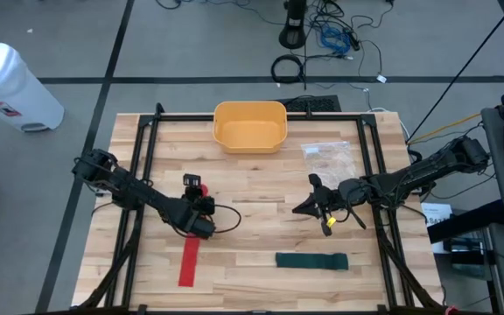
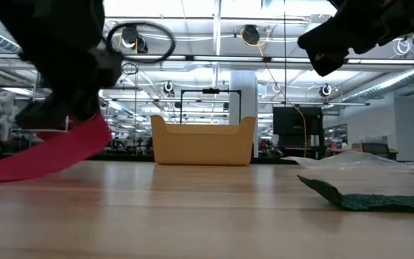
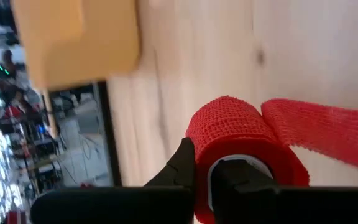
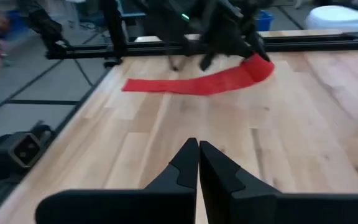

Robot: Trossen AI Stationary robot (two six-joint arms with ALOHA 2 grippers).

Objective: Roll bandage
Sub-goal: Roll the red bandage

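A red bandage (image 1: 189,261) lies as a flat strip toward the table's near edge. Its far end is a small roll (image 3: 238,127), lifted off the wood, and my left gripper (image 1: 203,226) is shut on it. In the low view the strip (image 2: 63,151) slopes from the gripper down to the table. A dark green bandage (image 1: 311,261) lies flat at the near right. My right gripper (image 1: 304,207) hangs shut and holding nothing above the table's middle right, well clear of both bandages. My left gripper holds the red bandage's rolled end (image 3: 204,140). One finger (image 3: 180,167) is outside the roll and the other (image 3: 244,183) seems to sit inside its hollow. The fingers slant downward. The roll is lifted clear; the tail (image 3: 328,134) trails slack to the table.
A yellow bin (image 1: 249,125) stands at the far middle of the table. A clear plastic bag (image 1: 329,156) lies to its right. Black frame rails (image 1: 138,157) run along the table's left and right sides. Bare wood lies between the two bandages.
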